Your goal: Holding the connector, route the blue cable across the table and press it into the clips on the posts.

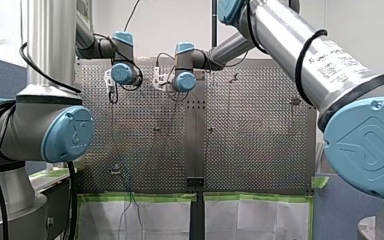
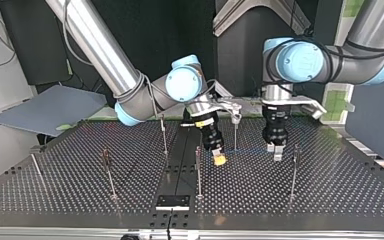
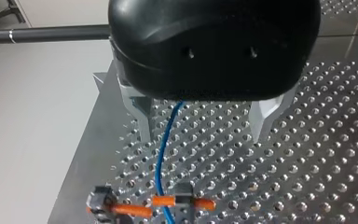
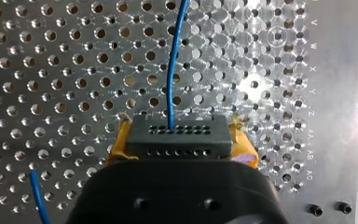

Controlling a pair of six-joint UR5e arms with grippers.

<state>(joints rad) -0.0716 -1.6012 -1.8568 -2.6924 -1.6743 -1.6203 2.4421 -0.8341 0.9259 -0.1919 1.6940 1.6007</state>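
The connector [image 4: 175, 135] is grasped between the yellow pads [image 4: 116, 141] of my right claw [image 4: 181, 143]. The blue cable [image 4: 171, 70] leads from it over the perforated table [image 4: 51, 70]. Just beside it, my left claw [image 3: 204, 126] is released, and the cable passes between its spread fingers [image 3: 265, 116].

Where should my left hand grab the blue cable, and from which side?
Grip the blue cable on its straight run short of the clip, from above: it lies between the fingers of the open left hand, crossing their closing line.
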